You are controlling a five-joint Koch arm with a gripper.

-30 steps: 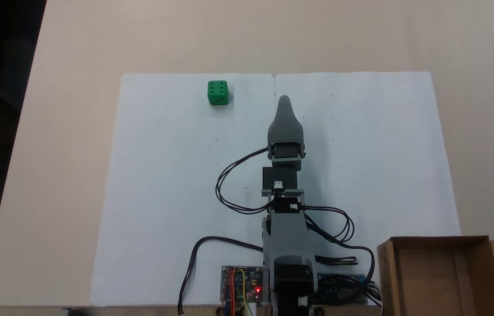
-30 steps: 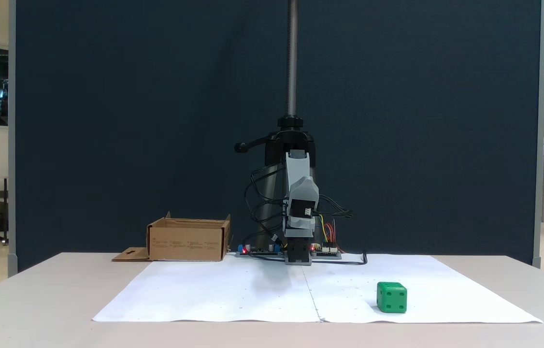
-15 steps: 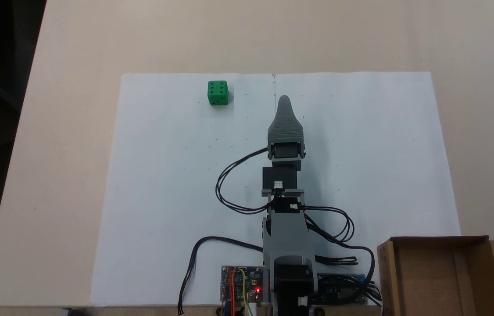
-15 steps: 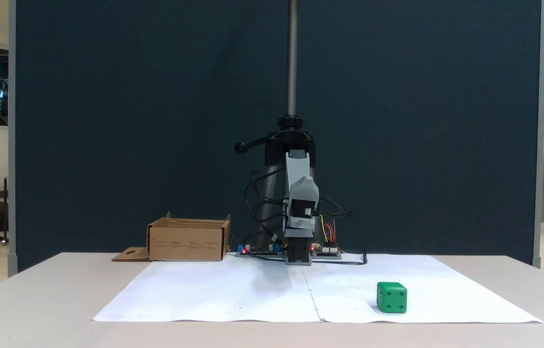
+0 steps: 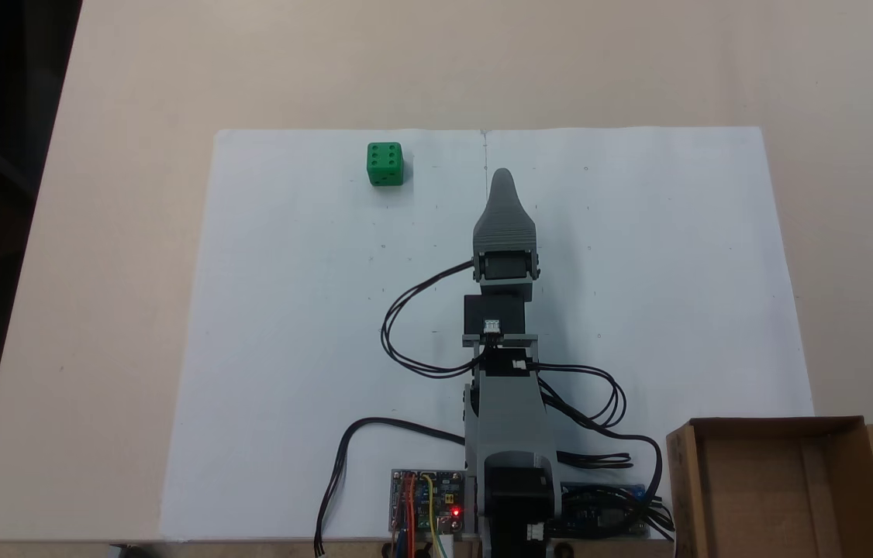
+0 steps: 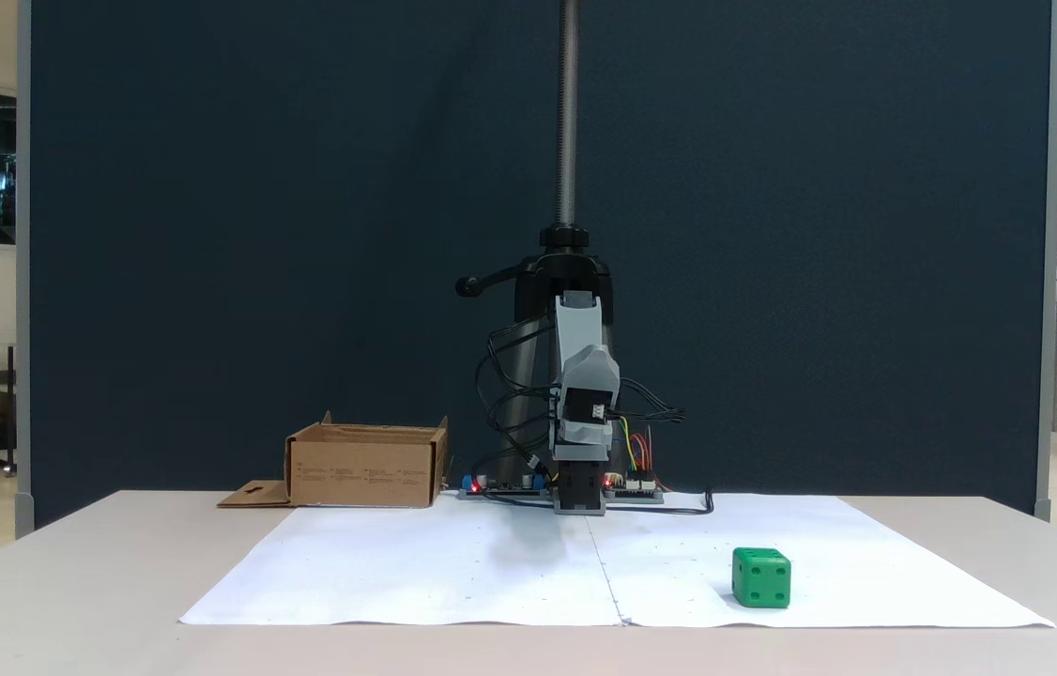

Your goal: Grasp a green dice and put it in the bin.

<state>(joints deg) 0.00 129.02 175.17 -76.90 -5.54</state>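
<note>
The green dice (image 5: 384,164) sits on the white paper near its far edge, left of centre in a fixed view, and at the front right (image 6: 761,577) in the other. The arm is folded over the paper's centre line. Its gripper (image 5: 502,177) points away from the base, about a hand's width right of the dice and apart from it; it faces the camera (image 6: 588,371) in the other view. Its jaws are stacked one behind the other, so their state is unclear. The cardboard bin (image 5: 766,425) stands beside the arm's base, seen as a low brown box (image 6: 364,474).
White paper (image 5: 289,349) covers the middle of the beige table (image 5: 134,93). Circuit boards (image 5: 425,500) and black cables (image 5: 405,325) lie around the arm's base. A metal pole (image 6: 567,113) rises behind the arm in front of a dark blue panel.
</note>
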